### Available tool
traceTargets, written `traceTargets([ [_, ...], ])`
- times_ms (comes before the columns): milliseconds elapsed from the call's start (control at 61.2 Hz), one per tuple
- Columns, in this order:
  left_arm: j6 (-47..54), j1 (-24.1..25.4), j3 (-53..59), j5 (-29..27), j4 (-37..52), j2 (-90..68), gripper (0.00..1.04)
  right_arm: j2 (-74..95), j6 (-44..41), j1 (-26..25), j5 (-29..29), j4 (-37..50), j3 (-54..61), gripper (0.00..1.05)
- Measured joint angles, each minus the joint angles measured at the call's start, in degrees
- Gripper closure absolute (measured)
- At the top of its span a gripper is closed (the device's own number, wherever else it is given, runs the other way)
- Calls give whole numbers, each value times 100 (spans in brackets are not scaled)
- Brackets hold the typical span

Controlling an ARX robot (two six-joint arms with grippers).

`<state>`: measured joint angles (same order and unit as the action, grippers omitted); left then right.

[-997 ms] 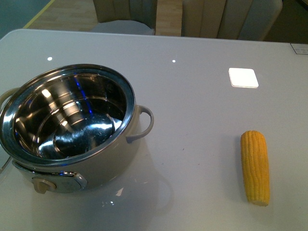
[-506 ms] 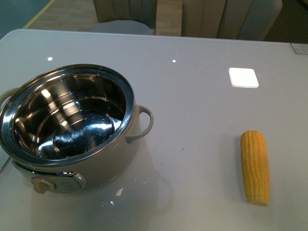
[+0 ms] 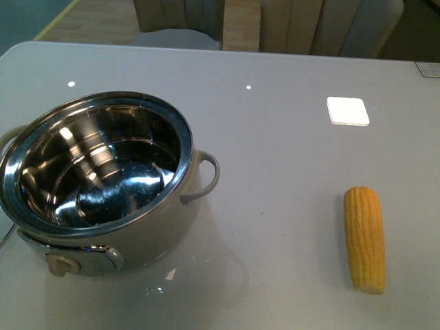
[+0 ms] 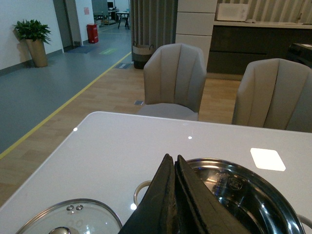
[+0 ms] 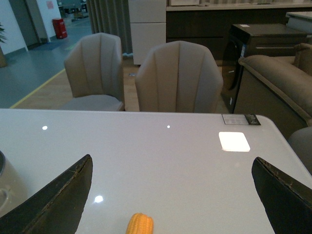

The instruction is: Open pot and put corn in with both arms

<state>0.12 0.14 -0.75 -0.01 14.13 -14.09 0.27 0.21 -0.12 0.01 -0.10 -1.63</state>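
Note:
The cream pot (image 3: pixel 103 179) stands open at the left of the white table, its steel inside empty, its knob panel toward me. It also shows in the left wrist view (image 4: pixel 243 195). Its glass lid (image 4: pixel 68 219) lies on the table beside the pot, seen in the left wrist view, with a sliver of its rim at the front view's left edge. The yellow corn (image 3: pixel 364 237) lies on the table at the right; its tip shows in the right wrist view (image 5: pixel 140 224). My left gripper (image 4: pixel 171 158) is shut and empty, above the pot's near rim. My right gripper (image 5: pixel 170 168) is wide open above the corn. Neither arm shows in the front view.
A bright square of reflected light (image 3: pixel 347 110) lies on the table (image 3: pixel 275 137) at the far right. Two padded chairs (image 5: pixel 178 78) stand behind the far edge. A small label (image 5: pixel 241 119) sits at the table's far right corner.

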Motion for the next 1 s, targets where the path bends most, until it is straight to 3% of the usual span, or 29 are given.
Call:
traceTargets([
  [261, 0, 0, 0, 0, -385, 382, 101, 0, 0, 0, 0, 0, 0, 9],
  [343, 0, 0, -2, 0, -1333, 1185, 101, 0, -2, 0, 0, 0, 0, 9],
  [588, -2, 0, -2, 0, -1405, 1373, 101, 0, 0, 0, 0, 0, 2, 9],
  [997, -2, 0, -2, 0, -1405, 1373, 25, 0, 0, 0, 0, 0, 0, 9],
])
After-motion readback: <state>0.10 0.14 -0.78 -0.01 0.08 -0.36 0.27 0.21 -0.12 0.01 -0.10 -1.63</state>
